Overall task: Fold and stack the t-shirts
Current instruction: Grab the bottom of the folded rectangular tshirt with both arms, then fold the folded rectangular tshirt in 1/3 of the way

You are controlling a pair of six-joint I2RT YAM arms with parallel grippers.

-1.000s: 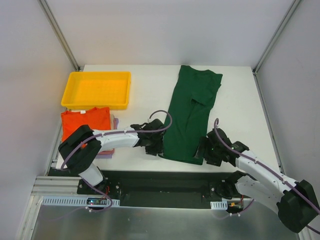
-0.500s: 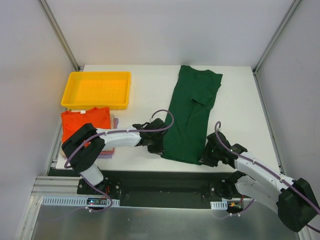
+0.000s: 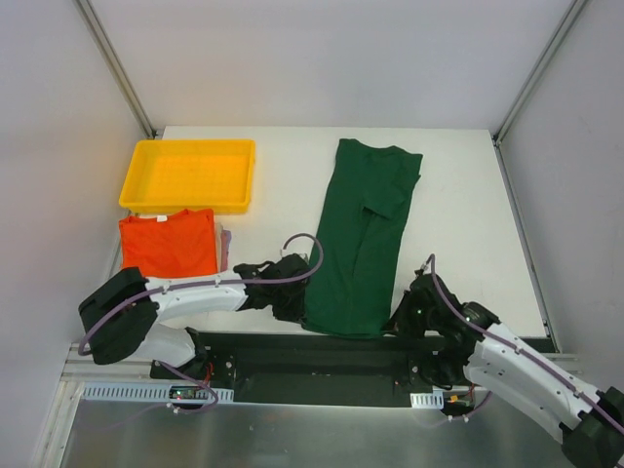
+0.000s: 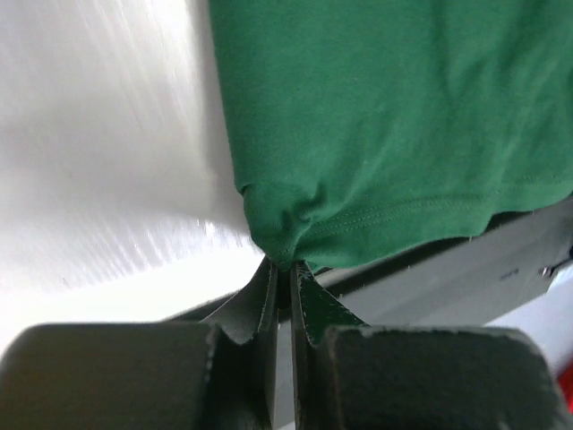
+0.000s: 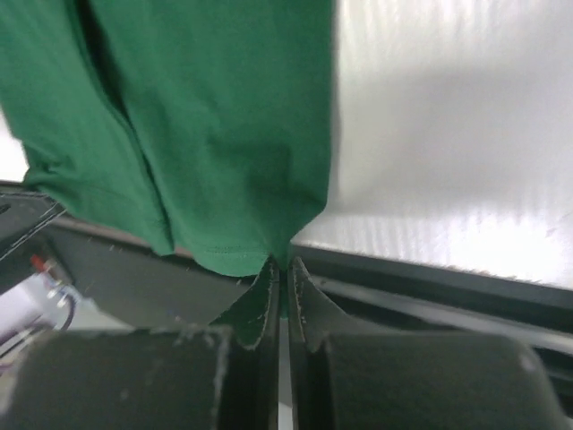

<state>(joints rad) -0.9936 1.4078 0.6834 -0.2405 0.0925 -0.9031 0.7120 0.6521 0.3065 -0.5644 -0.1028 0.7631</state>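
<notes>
Here the green shirt (image 3: 363, 234) lies folded lengthwise into a long strip down the middle of the table (image 3: 458, 214), with the collar end far and the hem at the near edge. The left gripper (image 4: 285, 269) is clamped on the hem's left corner, its fingers pressed together on bunched cloth. The right gripper (image 5: 279, 265) is pinched the same way on the right corner. Off to the left, the orange shirt (image 3: 168, 244) lies folded on top of paler shirts (image 3: 226, 240), just in front of the yellow tray (image 3: 185, 146).
</notes>
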